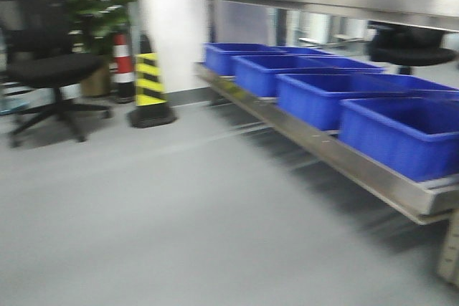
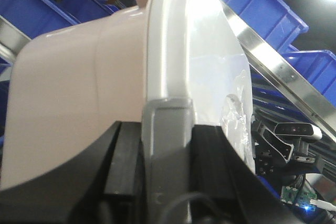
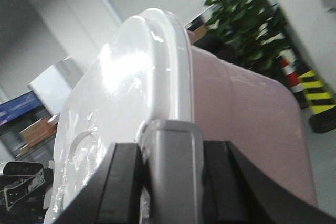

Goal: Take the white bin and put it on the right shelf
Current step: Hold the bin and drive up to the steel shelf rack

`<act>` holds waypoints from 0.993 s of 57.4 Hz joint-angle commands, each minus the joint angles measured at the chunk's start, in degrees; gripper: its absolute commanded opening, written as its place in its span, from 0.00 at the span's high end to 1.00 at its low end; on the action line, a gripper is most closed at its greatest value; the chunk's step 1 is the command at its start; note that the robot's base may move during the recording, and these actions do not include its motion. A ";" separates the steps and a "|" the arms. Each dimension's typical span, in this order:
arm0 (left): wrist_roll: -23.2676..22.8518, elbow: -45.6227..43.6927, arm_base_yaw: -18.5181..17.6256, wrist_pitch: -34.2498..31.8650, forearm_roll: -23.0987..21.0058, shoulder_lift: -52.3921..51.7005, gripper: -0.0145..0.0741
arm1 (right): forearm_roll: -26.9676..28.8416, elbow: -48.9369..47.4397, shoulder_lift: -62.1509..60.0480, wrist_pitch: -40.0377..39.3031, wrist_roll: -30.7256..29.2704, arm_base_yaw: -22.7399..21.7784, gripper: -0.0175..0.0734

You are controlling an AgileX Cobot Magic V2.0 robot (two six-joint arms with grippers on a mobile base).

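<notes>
We are facing the right shelf (image 1: 326, 150), a steel rack whose lower tier is carrying a row of blue crates (image 1: 398, 134). The front view is coming through blurred, so we are not making out a free bay, and the rack's right end is running out of frame. The white bin (image 2: 79, 103) is not appearing in that view. Both wrist views are showing it off the shelf, carried between the two arms. We are judging the tub as bulky but light, with fairly stiff walls and glossy plastic that is likely to slip. The overhanging rim of its lid (image 2: 205, 61) is offering the best purchase, taken at opposite ends. The left pincer (image 2: 167, 129) is clamping that rim at one end, and the right pincer (image 3: 170, 156) is clamping it at the other. The bin's base, its contents and the far fingers are lying hidden, so we are not confirming how deep either grip is sitting or whether the lid is latching to the tub.
</notes>
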 commanded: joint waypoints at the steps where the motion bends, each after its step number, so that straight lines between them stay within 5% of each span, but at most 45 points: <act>1: 1.38 -1.98 -1.74 13.35 -5.00 -2.61 0.97 | 5.81 -1.88 -1.30 5.14 -0.94 1.01 0.73; 57: 1.38 -1.98 -1.74 13.35 -5.00 -2.61 0.97 | 5.81 -1.88 -1.30 5.17 -0.94 1.01 0.73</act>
